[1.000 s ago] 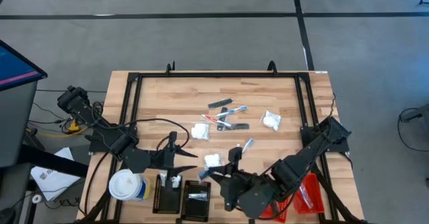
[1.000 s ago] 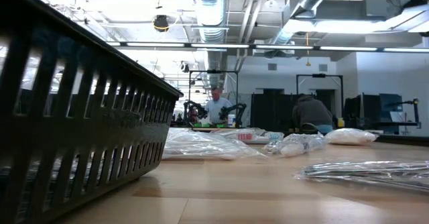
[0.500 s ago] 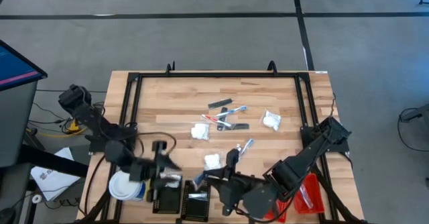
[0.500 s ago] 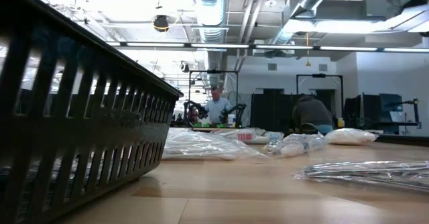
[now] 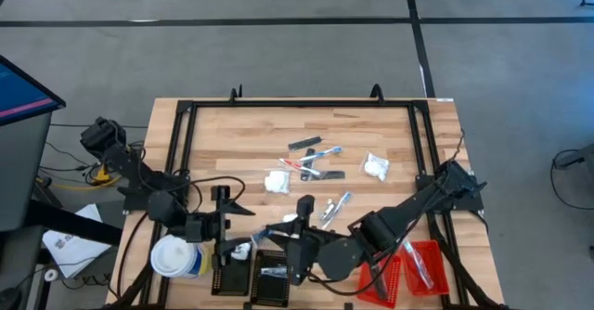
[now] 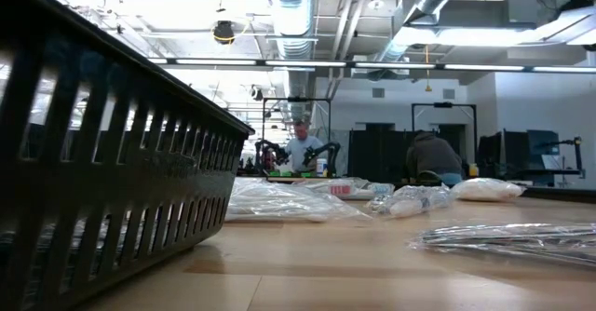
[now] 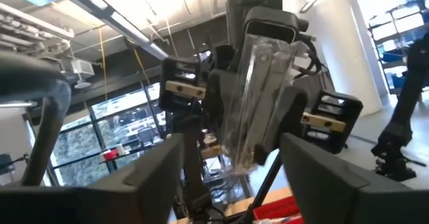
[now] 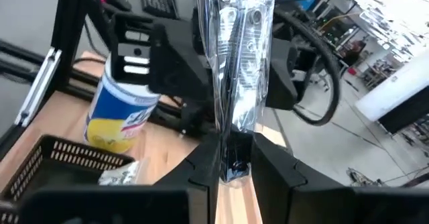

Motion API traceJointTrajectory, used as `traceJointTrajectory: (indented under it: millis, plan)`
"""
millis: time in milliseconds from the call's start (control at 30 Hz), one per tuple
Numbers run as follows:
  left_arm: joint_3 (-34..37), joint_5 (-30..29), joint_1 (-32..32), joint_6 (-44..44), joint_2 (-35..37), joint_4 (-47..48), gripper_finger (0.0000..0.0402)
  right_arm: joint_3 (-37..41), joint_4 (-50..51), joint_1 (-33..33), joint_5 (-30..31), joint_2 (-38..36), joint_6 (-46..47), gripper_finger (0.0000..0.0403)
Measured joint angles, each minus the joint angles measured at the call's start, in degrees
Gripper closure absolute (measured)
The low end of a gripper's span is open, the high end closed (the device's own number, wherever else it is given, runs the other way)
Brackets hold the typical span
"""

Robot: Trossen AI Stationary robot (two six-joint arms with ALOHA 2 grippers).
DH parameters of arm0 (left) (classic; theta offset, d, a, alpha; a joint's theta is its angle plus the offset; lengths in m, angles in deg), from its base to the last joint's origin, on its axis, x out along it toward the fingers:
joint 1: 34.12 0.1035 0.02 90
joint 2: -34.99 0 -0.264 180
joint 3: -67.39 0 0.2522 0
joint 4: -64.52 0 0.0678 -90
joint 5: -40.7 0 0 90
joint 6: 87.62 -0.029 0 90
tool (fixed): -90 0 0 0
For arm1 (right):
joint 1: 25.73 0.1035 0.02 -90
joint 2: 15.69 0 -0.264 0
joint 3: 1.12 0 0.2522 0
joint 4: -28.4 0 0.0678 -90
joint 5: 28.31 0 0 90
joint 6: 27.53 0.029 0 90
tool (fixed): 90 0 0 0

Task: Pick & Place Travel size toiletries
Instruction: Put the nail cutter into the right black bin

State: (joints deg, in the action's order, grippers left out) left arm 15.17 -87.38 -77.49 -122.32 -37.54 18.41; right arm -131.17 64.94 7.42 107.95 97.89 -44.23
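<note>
- The light butcher-block wooden table [image 5: 371, 124] had most of the travel toiletries loose mid-table: white puffy packets [image 5: 375, 167], thin blue, red and white sticks [image 5: 316, 157], a dark grey bar [image 5: 304, 144].
- At the near edge you had the black ribbed rectangular trays [image 5: 255, 277] beside the white-topped round canister with the blue and yellow label [image 5: 176, 256].
- The right gripper [image 8: 231, 158] was clamped on a clear crinkly plastic sachet with a dark stick inside [image 8: 238, 76], held upright over those trays.
- The left gripper [image 7: 228, 160] sat right opposite with its fingers apart, holding nothing.
- My take: get squarely over the tray, go low, then let go, so the sachet doesn't tip over the wall.
- Versus a second ago, the left arm had drawn back to the left and risen and its fingers had spread; the right arm had reached further left with its grip unchanged.
</note>
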Motion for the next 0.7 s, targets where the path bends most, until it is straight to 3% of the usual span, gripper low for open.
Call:
traceJointTrajectory:
  millis: [133, 300, 700]
  plan:
    - [0.00, -0.98, 0.94, 0.45, 0.00, -0.19, 0.0101, 0.00, -0.30, -1.22, 0.07, 0.16, 0.09, 0.0340]
    - [0.00, -0.97, 1.88, 0.92, 0.00, -0.38, 0.0075, 0.00, -0.50, -3.22, -0.16, 0.18, 1.30, 0.0340]
    - [0.00, 0.93, 3.88, 2.13, -0.02, -2.10, 0.0119, 0.00, -0.65, -4.71, -1.43, 0.18, 2.20, 0.0340]
